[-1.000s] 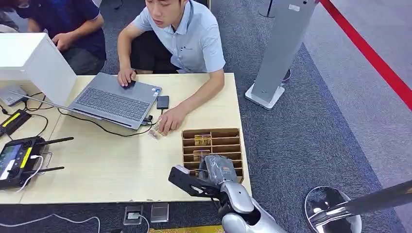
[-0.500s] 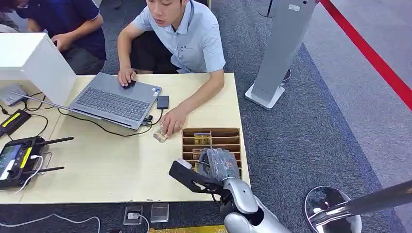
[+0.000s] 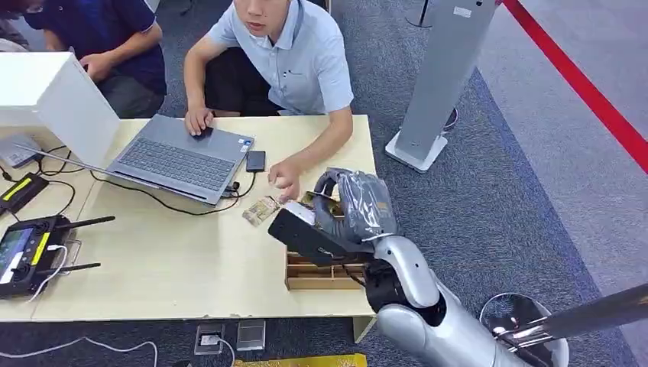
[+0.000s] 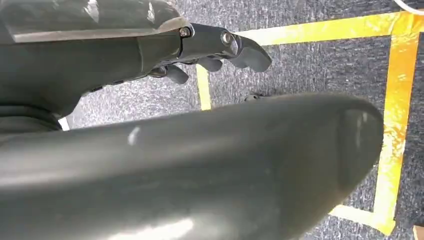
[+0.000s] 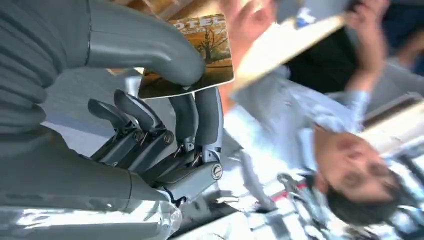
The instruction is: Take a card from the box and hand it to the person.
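My right hand (image 3: 348, 206) is raised over the far end of the wooden slotted box (image 3: 313, 274), close to the person's hand (image 3: 286, 177). In the right wrist view the hand (image 5: 150, 115) pinches a card (image 5: 212, 45) with an autumn tree picture between the thumb and the dark fingers. The person in the light blue shirt (image 3: 298, 61) sits across the table, one forearm resting on it. Another card (image 3: 261, 209) lies loose on the table just left of my hand. My left hand (image 4: 220, 47) hangs above the carpet and holds nothing.
An open laptop (image 3: 179, 157) with cables, a small black device (image 3: 256, 160), a white box (image 3: 53, 95) and a handheld controller (image 3: 27, 252) occupy the table's left half. A second person (image 3: 107, 38) sits at the far left. A grey stand (image 3: 439, 76) rises right of the table.
My right hand has lifted out of the box and moved toward the person with a card in it. The person's hand drew back from the loose card on the table.
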`<action>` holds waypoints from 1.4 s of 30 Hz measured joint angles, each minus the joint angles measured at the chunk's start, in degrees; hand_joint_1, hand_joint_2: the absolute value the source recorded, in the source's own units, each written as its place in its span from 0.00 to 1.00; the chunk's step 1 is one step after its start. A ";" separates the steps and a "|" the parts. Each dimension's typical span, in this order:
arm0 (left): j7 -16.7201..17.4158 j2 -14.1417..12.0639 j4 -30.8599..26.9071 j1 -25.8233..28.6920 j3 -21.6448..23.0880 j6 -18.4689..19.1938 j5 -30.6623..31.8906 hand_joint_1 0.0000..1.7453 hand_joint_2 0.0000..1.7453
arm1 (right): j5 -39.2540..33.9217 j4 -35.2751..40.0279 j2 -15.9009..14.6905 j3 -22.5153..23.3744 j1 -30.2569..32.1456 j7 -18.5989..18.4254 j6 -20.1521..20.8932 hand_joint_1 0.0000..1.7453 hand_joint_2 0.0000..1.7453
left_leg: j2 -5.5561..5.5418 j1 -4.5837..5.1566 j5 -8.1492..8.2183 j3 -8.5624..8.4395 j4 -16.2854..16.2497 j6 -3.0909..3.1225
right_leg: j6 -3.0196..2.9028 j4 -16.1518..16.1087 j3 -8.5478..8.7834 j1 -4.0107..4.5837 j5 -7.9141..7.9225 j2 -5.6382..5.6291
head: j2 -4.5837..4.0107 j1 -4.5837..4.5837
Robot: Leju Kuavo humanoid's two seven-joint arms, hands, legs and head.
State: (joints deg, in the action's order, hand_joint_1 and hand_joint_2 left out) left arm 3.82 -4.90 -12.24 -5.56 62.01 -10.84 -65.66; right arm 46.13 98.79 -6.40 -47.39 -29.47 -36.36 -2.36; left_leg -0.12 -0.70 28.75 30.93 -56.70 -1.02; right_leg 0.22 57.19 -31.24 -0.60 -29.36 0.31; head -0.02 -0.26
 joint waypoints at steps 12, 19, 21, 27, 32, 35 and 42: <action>-0.44 0.00 0.00 -0.51 0.50 1.09 1.81 0.00 0.00 | -8.58 -28.15 9.09 -4.33 -17.79 17.72 -6.23 1.00 1.00 | -0.26 -0.01 -0.03 0.17 0.00 -0.02 | -0.01 0.09 -0.07 0.01 -0.02 0.28 | 0.00 0.07; -0.35 -0.11 0.02 -0.48 1.05 1.03 1.55 0.00 0.00 | -7.18 -44.79 14.03 -7.15 -23.47 20.39 -9.16 1.00 1.00 | -0.28 -0.01 -0.06 0.34 -0.03 -0.02 | -0.01 0.08 -0.28 0.01 -0.01 0.33 | 0.00 -0.13; -0.04 -0.13 0.02 -0.47 1.11 0.92 1.40 0.00 0.00 | -6.29 -48.48 15.13 -7.78 -24.31 20.39 -9.53 1.00 1.00 | -0.26 -0.01 -0.06 0.34 -0.03 -0.02 | -0.01 0.08 -0.31 0.01 -0.01 0.30 | 0.00 -0.04; 0.02 -0.24 0.02 -0.38 1.44 1.47 1.05 0.00 0.00 | -4.69 -55.17 16.26 -8.96 -25.66 20.19 -10.97 0.00 1.00 | -0.25 0.00 -0.06 0.32 -0.03 -0.02 | -0.01 0.07 -0.31 0.01 -0.01 0.28 | 0.00 -0.04; -1.14 -0.39 0.02 -0.36 1.55 2.62 1.62 0.00 0.00 | -4.10 -57.55 16.26 -9.18 -26.03 18.68 -12.13 0.00 1.00 | -0.24 -0.01 -0.06 0.31 -0.05 -0.02 | -0.02 0.07 -0.32 0.01 -0.01 0.26 | 0.00 -0.02; -1.14 -0.48 0.07 -0.31 1.55 2.45 1.16 0.00 0.00 | -4.12 -58.16 16.04 -9.18 -26.29 18.62 -12.68 0.00 1.00 | -0.24 -0.01 -0.06 0.31 -0.05 -0.02 | -0.02 0.08 -0.32 0.01 -0.01 0.26 | 0.00 0.00; -0.37 -0.52 0.09 -0.28 1.55 1.27 -0.35 0.00 0.00 | -6.16 -56.91 15.58 -8.57 -26.66 19.27 -16.38 0.00 1.00 | -0.21 -0.01 -0.06 0.30 -0.05 -0.02 | -0.02 0.08 -0.33 0.01 -0.01 0.25 | 0.00 -0.02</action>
State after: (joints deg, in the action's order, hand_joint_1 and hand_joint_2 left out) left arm 3.45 -5.42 -12.15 -5.84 63.56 -9.57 -66.01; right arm 39.97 41.88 9.18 -55.95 -56.13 -17.09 -18.73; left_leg -0.33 -0.71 28.69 31.24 -56.75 -1.04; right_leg 0.20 57.27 -31.57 -0.59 -29.37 0.56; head -0.02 -0.28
